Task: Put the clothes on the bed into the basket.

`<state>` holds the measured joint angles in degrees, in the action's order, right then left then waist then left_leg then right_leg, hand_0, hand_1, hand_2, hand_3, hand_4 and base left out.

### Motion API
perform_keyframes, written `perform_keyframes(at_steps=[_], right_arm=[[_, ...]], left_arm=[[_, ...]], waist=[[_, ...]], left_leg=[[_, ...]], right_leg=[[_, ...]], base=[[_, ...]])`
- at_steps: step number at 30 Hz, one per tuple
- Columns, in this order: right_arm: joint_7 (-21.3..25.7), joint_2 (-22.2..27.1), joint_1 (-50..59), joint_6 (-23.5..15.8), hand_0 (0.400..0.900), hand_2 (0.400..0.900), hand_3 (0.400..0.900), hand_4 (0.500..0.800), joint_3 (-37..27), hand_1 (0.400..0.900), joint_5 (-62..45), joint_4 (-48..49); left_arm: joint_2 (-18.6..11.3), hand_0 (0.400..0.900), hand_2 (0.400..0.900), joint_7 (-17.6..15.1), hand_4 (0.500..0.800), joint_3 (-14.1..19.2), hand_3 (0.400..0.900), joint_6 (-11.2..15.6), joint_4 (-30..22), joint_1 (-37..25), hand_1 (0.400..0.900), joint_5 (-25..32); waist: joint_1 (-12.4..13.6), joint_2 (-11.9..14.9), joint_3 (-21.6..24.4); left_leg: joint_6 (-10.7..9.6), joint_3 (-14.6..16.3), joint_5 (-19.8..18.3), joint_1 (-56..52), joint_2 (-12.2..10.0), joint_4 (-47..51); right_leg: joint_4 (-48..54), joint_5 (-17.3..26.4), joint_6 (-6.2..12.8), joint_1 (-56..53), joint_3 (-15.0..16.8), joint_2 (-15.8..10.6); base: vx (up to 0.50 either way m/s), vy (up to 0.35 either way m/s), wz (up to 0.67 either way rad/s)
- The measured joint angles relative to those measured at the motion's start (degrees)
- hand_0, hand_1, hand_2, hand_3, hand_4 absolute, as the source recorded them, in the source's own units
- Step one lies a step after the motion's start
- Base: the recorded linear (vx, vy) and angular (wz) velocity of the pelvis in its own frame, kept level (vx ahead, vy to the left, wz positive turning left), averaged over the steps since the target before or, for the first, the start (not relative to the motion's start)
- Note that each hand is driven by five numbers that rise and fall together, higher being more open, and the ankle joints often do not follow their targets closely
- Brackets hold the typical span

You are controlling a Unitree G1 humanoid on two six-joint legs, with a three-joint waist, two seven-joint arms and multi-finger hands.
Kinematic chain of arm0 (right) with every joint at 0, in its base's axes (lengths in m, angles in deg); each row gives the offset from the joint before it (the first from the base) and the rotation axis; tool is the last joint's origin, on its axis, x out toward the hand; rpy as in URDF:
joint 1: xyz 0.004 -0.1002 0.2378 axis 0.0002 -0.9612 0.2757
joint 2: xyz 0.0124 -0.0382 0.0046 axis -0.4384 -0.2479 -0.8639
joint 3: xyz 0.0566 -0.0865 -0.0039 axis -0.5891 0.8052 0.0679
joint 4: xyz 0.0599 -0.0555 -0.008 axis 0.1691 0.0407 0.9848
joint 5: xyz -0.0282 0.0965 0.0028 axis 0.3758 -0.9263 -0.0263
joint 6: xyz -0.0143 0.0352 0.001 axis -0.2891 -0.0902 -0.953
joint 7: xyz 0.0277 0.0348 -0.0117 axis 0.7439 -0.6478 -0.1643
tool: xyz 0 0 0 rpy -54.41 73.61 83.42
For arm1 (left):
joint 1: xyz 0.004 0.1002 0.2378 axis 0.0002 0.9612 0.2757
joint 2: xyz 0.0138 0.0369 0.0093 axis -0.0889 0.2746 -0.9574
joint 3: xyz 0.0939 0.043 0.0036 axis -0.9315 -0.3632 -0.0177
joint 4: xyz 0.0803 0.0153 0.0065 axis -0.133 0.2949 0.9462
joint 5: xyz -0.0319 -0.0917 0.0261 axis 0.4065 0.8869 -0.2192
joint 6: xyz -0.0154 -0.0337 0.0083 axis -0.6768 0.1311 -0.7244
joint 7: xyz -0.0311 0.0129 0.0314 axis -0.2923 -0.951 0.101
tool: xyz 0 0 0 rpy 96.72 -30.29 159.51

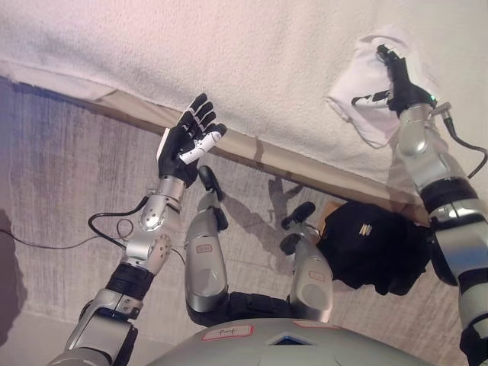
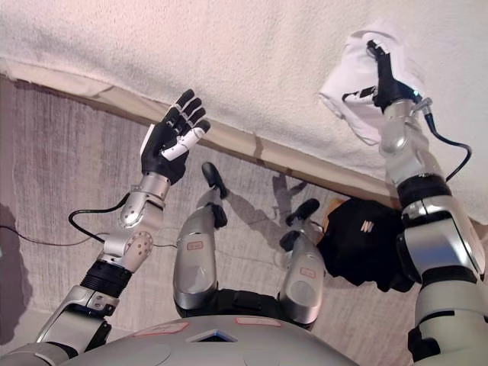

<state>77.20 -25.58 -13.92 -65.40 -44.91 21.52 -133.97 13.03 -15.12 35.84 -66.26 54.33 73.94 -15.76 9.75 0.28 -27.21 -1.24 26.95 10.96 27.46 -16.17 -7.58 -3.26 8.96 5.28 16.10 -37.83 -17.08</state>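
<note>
1. White garment (image 1: 364, 91): crumpled cloth, lying on the bed (image 1: 252, 69) toward its right side, near the edge.
2. My right hand (image 1: 398, 80): resting on the white garment with its fingers laid into the folds. I cannot tell whether they grip the cloth.
3. My left hand (image 1: 187, 141): raised over the bed's edge, well apart from the garment, fingers spread and straight, holding nothing.
4. Bed: covered in a white textured blanket, with a tan border (image 1: 305, 164) running along its side.
5. Black garment (image 1: 374, 248): bunched on the floor just below the bed edge, beside my right arm. Whether a basket lies under it I cannot tell.
6. Floor (image 1: 69, 168): grey carpet.
</note>
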Motion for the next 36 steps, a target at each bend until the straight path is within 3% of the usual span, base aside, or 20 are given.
perform_keyframes(at_steps=[10,11,12,30,36], right_arm=[[-3.03,-0.20,16.19,1.54,0.900,0.900,0.900,0.800,6.01,0.900,-6.28,-18.34],[-3.35,-0.19,16.52,1.71,0.563,0.563,0.563,0.598,6.26,0.563,-6.41,-18.65],[-4.75,-0.17,18.42,2.39,0.400,0.400,0.400,0.500,7.22,0.400,-6.70,-20.62],[-7.45,-0.84,20.14,3.24,0.400,0.400,0.400,0.500,8.44,0.400,-11.31,-21.39],[-6.74,-0.23,15.67,3.12,0.400,0.400,0.400,0.500,6.27,0.400,-12.69,-11.31]], left_arm=[[-0.11,0.900,0.900,-2.22,0.800,-0.88,0.900,-0.08,0.05,-2.93,0.900,0.94],[-0.11,0.900,0.900,-2.22,0.800,-0.93,0.900,-0.10,0.05,-2.92,0.900,0.96],[-0.09,0.900,0.900,-2.22,0.800,-0.97,0.900,-0.15,0.05,-2.85,0.900,0.96],[-0.02,0.900,0.900,-4.27,0.800,-1.37,0.900,-1.22,0.14,-5.41,0.900,0.94],[-0.02,0.900,0.900,-5.31,0.800,0.16,0.900,-1.20,0.41,-4.84,0.900,0.88]], waist=[[0.66,-0.51,-0.68],[0.73,-0.51,-0.68],[0.99,-0.51,-0.68],[0.48,-0.47,-0.70],[-0.94,-0.28,-0.81]], left_leg=[[1.51,-1.66,0.09,5.76,0.79,-1.66],[1.51,-1.66,0.09,5.80,0.84,-1.66],[1.52,-1.79,0.08,6.06,1.07,-1.66],[2.32,-3.40,0.45,5.49,1.56,-1.73],[2.38,-2.87,0.40,2.56,1.33,-1.70]], right_leg=[[-3.58,-1.24,0.51,4.83,-0.89,-1.99],[-3.64,-1.24,0.51,4.89,-0.90,-2.05],[-4.23,-1.41,0.72,5.21,-1.02,-2.53],[-5.15,-1.53,0.83,3.37,-2.69,-2.74],[-5.18,-1.53,0.83,0.96,-2.13,-2.89]], base=[[0.02,0.002,0.12],[0.05,-0.011,0.09],[0.05,-0.009,0.08],[0.01,-0.004,0.02],[0.02,0.017,-0.16]])
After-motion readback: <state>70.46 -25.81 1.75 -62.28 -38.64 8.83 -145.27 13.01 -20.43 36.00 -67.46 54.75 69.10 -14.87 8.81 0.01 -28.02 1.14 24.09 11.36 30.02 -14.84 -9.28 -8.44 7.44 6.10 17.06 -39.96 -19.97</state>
